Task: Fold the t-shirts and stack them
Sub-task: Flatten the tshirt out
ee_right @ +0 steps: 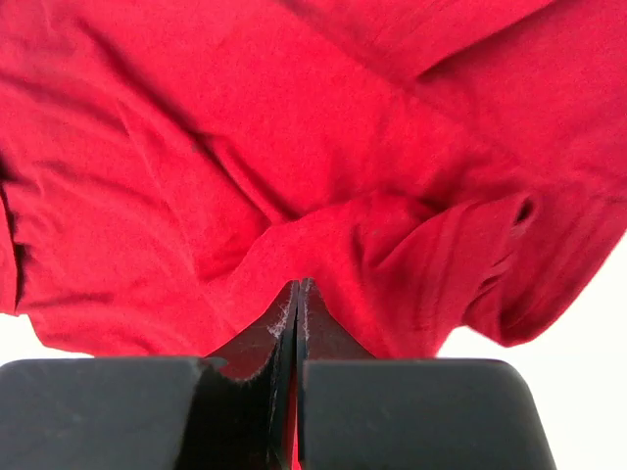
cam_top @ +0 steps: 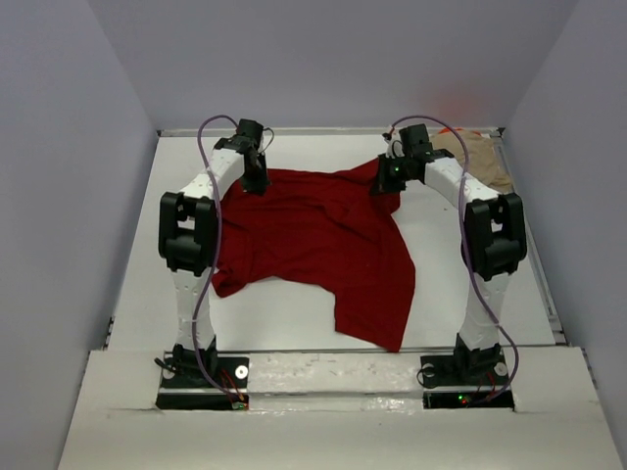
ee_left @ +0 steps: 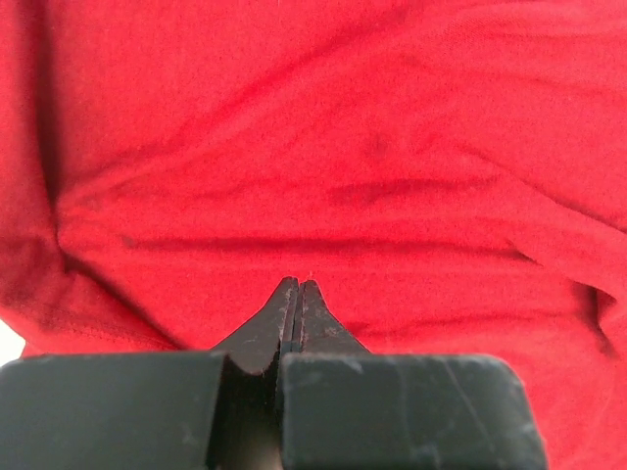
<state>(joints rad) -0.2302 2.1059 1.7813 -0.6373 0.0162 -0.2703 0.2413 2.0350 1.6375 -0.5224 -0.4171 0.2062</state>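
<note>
The large dark red t-shirt (cam_top: 313,245) lies spread and rumpled on the white table (cam_top: 441,274), its near corner hanging toward the front edge. My left gripper (cam_top: 257,184) is shut at the shirt's far left corner. My right gripper (cam_top: 385,183) is shut at its far right corner. In the left wrist view the gripper (ee_left: 297,284) is closed with red cloth (ee_left: 313,147) filling the frame. In the right wrist view the gripper (ee_right: 297,284) is shut above red cloth (ee_right: 245,147). The tan t-shirt (cam_top: 482,157) lies bunched at the far right. No orange fabric shows clearly.
Grey walls enclose the table on the left, back and right. A raised rim (cam_top: 534,255) runs along the table's right side. Both arm bases (cam_top: 206,377) stand at the near edge.
</note>
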